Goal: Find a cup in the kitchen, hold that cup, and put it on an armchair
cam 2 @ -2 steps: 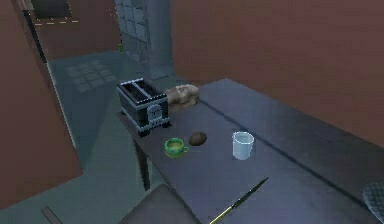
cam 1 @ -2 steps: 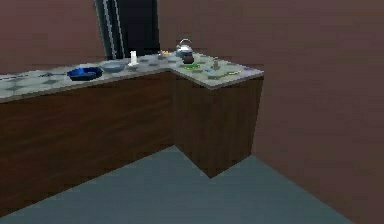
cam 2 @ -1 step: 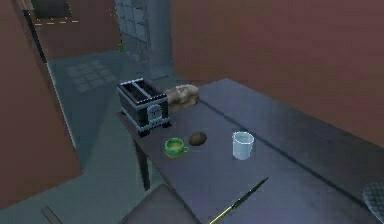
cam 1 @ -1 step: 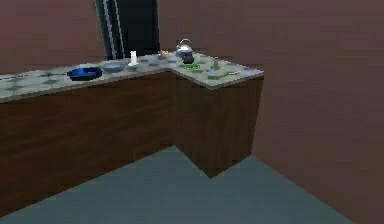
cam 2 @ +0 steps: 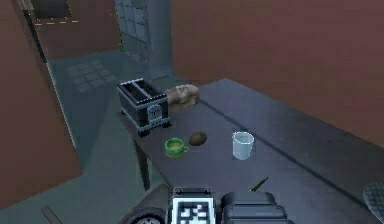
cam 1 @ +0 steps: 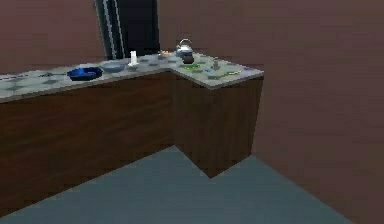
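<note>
Ahead, a counter (cam 1: 100, 120) in an L: wood fronts, grey tiled top. Along the top, from the forward view's left: a blue bowl (cam 1: 85, 72), a smaller dish (cam 1: 112, 67) just beside it, then a white upright thing (cam 1: 133, 57), too small to name. At the corner, a kettle (cam 1: 185, 50). Right of the kettle, near the end of the top, some green bits (cam 1: 213, 67), not nameable. Behind the counter, a tall dark unit (cam 1: 128, 25) against a red-brown wall (cam 1: 320, 80). Below, grey-blue floor (cam 1: 200, 190).

To the arm's side, a dark table (cam 2: 300, 130). At its far left corner, a toaster (cam 2: 142, 105); just right of that, a loaf (cam 2: 185, 95), touching or merely close, cannot tell which. Nearer, in a row from left to right: a small green mug (cam 2: 175, 146), a brown lump (cam 2: 199, 138), and the cup (cam 2: 242, 145), white, upright, rim up, on the tabletop and apart from the lump. Nearer still, a thin dark stick (cam 2: 260, 185) lying flat.

At the bottom edge, a white marker (cam 2: 193, 212) with black marks, the arm (cam 2: 255, 210) right of it, the gripper (cam 2: 148, 217) left of it and mostly cut off. Far end not to be made out, so cannot tell whether grasping anything. Cup up and right of the marker, well clear of the gripper.
</note>
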